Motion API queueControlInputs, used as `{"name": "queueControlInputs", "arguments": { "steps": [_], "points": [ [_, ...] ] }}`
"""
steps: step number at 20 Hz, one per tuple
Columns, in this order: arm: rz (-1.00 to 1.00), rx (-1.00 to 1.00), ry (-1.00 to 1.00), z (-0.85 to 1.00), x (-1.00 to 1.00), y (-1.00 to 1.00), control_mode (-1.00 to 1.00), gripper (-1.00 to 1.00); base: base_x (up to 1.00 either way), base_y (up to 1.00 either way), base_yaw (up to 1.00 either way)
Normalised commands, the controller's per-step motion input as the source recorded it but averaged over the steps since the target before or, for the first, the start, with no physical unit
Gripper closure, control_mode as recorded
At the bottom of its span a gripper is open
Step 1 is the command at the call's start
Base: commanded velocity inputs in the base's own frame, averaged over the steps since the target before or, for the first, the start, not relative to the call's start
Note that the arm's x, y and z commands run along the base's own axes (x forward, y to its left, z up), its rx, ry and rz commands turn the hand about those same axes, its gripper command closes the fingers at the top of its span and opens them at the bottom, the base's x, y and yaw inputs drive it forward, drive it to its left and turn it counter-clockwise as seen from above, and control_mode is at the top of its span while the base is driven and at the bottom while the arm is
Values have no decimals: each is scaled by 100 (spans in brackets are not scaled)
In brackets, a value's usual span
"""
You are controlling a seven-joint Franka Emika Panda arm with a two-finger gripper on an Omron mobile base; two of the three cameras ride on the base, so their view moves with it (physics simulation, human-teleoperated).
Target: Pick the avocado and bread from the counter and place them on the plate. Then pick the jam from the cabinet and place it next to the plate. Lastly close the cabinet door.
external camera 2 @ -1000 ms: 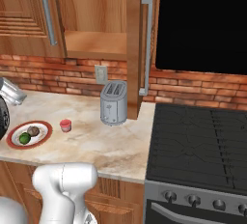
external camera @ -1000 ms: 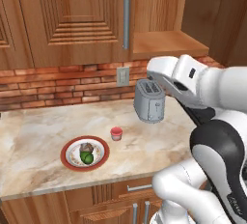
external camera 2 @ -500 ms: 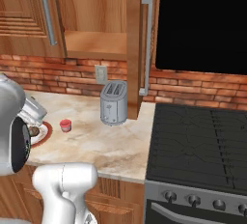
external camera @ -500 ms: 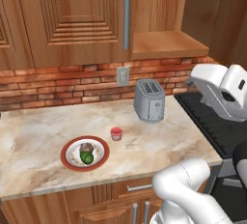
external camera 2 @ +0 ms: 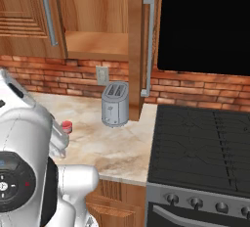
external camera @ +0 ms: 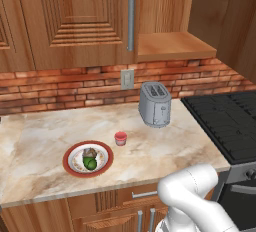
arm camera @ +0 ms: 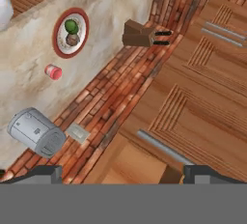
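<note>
hand view – jaws [arm camera: 120, 172] spread, facing cabinet door [arm camera: 202, 97]

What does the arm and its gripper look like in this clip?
A glossy white arm with rounded, bulbous segments and a dark joint ring. One link carries a round black panel with small buttons. The gripper has two small dark-grey, blocky fingertips. No cables show.

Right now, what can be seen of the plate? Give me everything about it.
The plate is round, white in the middle with a wide red rim and a faint patterned inner ring. It lies flat on the beige marbled counter, left of the toaster. On it sit the dark-green avocado and the brown bread, side by side. The small pinkish-red jam stands just off its rim, apparently not touching.
</note>
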Motion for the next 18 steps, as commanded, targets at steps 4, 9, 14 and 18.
{"name": "queueControlInputs", "arguments": {
  "steps": [4, 9, 14, 18],
  "points": [
    [-7, 13, -4, -8, -67, -76, -100, -100, 0, 0, 0],
    [-3, 11, 0, -9, -18, -60, -100, -100, 0, 0, 0],
    [0, 15, 0, 0, -1, -52, -100, -100, 0, 0, 0],
    [0, 16, 0, 0, 0, -46, -100, -100, 0, 0, 0]
  ]
}}
